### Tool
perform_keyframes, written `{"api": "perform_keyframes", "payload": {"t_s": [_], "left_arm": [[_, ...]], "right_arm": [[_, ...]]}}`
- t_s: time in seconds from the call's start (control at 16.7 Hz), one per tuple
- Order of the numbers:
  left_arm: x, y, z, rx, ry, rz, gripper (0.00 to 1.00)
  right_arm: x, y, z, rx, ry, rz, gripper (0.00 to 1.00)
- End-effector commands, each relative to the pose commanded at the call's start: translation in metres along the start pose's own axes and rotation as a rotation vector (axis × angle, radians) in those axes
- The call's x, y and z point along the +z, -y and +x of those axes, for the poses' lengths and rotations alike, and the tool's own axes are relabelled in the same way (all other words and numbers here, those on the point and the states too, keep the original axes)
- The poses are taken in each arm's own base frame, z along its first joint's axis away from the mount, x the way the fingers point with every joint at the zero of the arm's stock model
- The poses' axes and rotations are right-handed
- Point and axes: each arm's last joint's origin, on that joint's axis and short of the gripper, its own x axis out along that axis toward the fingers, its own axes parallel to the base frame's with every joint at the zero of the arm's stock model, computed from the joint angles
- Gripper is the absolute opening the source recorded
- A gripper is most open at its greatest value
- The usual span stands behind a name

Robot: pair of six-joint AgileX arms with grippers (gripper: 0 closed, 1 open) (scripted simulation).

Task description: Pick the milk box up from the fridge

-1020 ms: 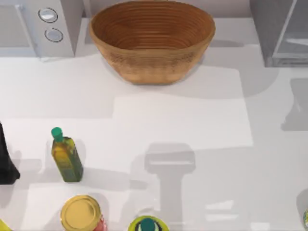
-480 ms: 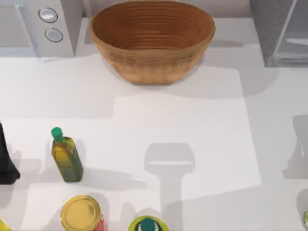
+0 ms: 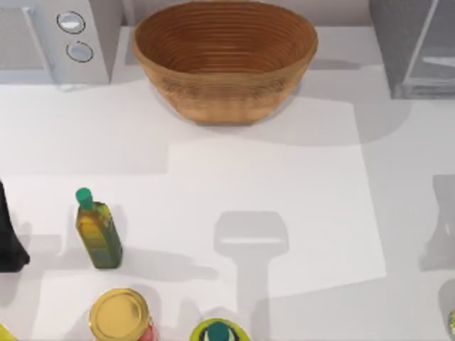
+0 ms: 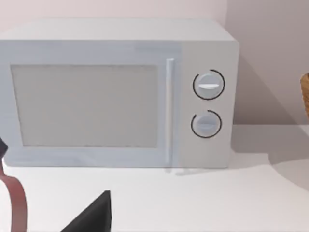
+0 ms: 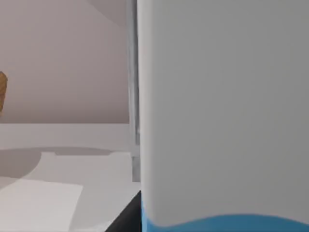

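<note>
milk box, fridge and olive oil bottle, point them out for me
milk box (image 5: 222, 111): right wrist view, on its broad white face.
fridge (image 3: 398, 42): top view, on its grey speckled side wall at the table's far right.
olive oil bottle (image 3: 98, 234): top view, on its yellow-green body below the green cap.

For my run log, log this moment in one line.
right gripper beside milk box | left arm parked, left edge | fridge back right

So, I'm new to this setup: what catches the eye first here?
The big woven basket at the table's back centre stands out. To its left is a pale microwave with two round knobs; the grey fridge is at the back right. An olive-oil bottle stands front left.
</note>
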Motion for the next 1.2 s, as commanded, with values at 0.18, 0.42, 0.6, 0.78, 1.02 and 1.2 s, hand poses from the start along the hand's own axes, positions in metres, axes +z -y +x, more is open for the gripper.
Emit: {"api": "perform_keyframes", "payload": {"t_s": [0.18, 0.42, 0.6, 0.78, 1.02, 1.2], "left_arm": [[0.0, 0.0, 0.0, 0.0, 0.0, 0.0, 1.0], [0.0, 0.0, 0.0, 0.0, 0.0, 0.0, 1.0], [0.0, 0.0, 0.0, 0.0, 0.0, 0.0, 1.0], [0.0, 0.0, 0.0, 0.0, 0.0, 0.0, 1.0], [0.0, 0.0, 0.0, 0.0, 0.0, 0.0, 1.0], [0.0, 0.0, 0.0, 0.0, 0.0, 0.0, 1.0]], "right_arm": [[0.002, -0.002, 0.002, 0.021, 0.004, -0.001, 0.0], [0.009, -0.014, 0.013, 0.122, 0.021, -0.004, 0.0], [0.012, -0.031, 0.027, 0.233, 0.02, -0.004, 0.0], [0.005, -0.054, 0.041, 0.361, -0.005, -0.004, 0.0], [-0.011, -0.088, 0.052, 0.527, -0.04, -0.005, 0.0], [-0.021, -0.111, 0.053, 0.636, -0.037, -0.004, 0.0]]}}
